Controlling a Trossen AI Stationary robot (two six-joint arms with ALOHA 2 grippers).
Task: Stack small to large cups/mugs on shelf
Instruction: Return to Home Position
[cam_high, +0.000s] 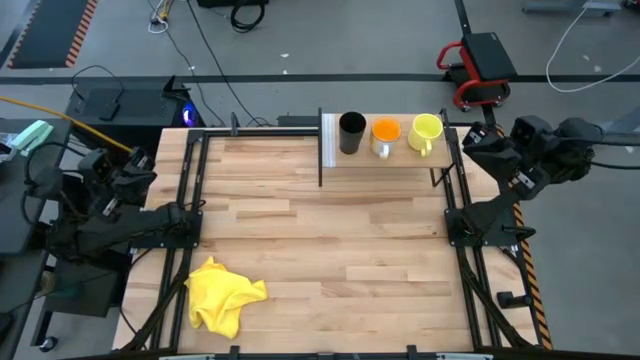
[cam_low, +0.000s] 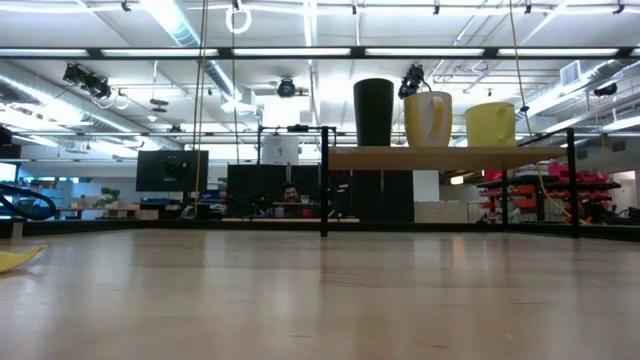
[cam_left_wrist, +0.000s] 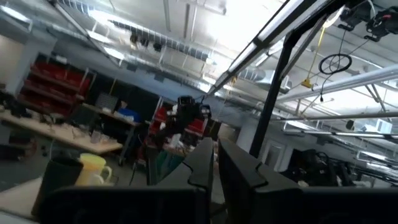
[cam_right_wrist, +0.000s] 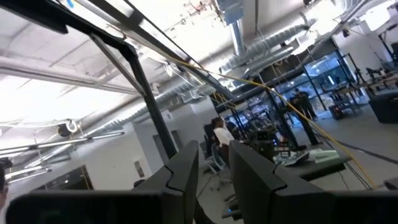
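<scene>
The three vessels stand in a row on the raised light-wood shelf (cam_high: 398, 161) with its white upright end panel (cam_high: 329, 140). The tall black cylindrical cup (cam_high: 352, 133) is just beside the panel, the orange cup with a pale base (cam_high: 385, 135) is in the middle, and the yellow-green handled mug (cam_high: 425, 132) is at the end of the shelf away from the panel. Each is upright, mouth up, near its neighbour but apart. All three look stiff, light and smooth-walled, so they are probably slippery and liable to chip if knocked off the shelf. The surest hold is likely across a rim, one finger inside and one outside, and the black cup, being tallest, would tip most readily if nudged high. The high view gives the order, the gaps and the mug's handle, which seems to point off the shelf toward the plank tabletop (cam_high: 320, 250). Only the low view gives the heights, stepping down from black cup to mug, and shows the shelf raised on dark posts (cam_low: 325, 180). Finger state comes from the wrist views: the left gripper (cam_left_wrist: 216, 149) has its fingers all but together, the right gripper (cam_right_wrist: 214, 152) has a narrow gap between its fingers, and neither holds anything. In the high view both arms sit folded beyond the shelf's ends, the left well apart on the panel side and the right near the mug end, and a crumpled yellow cloth (cam_high: 222, 292) lies on the tabletop, well apart from the shelf
</scene>
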